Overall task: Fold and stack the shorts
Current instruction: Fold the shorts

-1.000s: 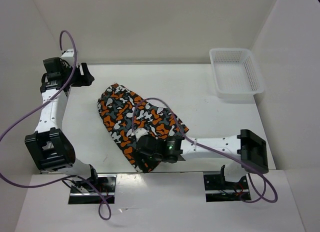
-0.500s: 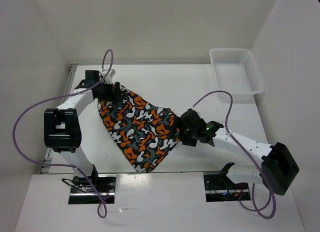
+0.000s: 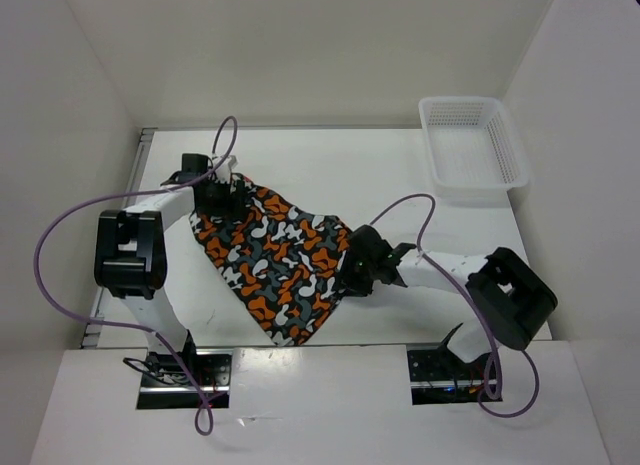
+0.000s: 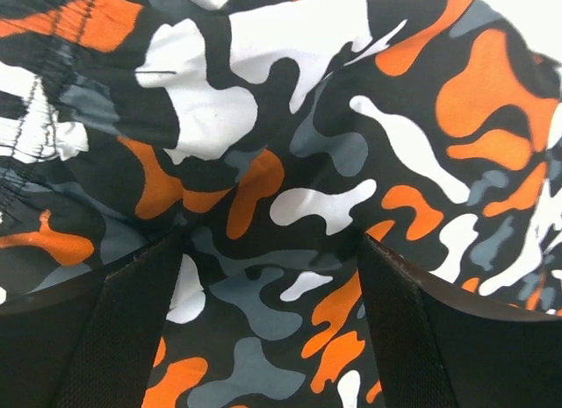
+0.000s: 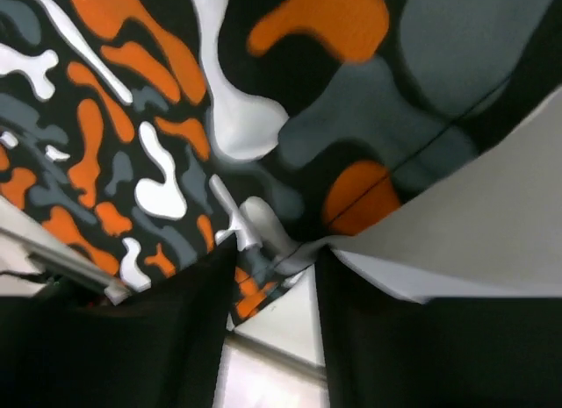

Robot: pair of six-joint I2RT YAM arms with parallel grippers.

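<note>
The camouflage shorts (image 3: 275,255) lie spread flat on the white table, slanting from the far left to the near middle. My left gripper (image 3: 222,192) sits at their far left corner. In the left wrist view its jaws (image 4: 272,241) stand wide apart over the printed shorts (image 4: 290,145), pinching nothing. My right gripper (image 3: 352,275) is at the shorts' right edge. In the right wrist view its fingers (image 5: 277,250) are partly closed with a gap between them. The hem of the shorts (image 5: 158,118) bunches between the fingertips, with bare table showing in the gap.
A white mesh basket (image 3: 470,192) stands at the far right corner of the table. White walls close in the table on the left, back and right. Purple cables loop from both arms.
My left arm swung in from the far left onto the shorts' far corner. My right gripper moved from the near end of the shorts to their right edge and its jaws narrowed. The shorts lie flatter.
</note>
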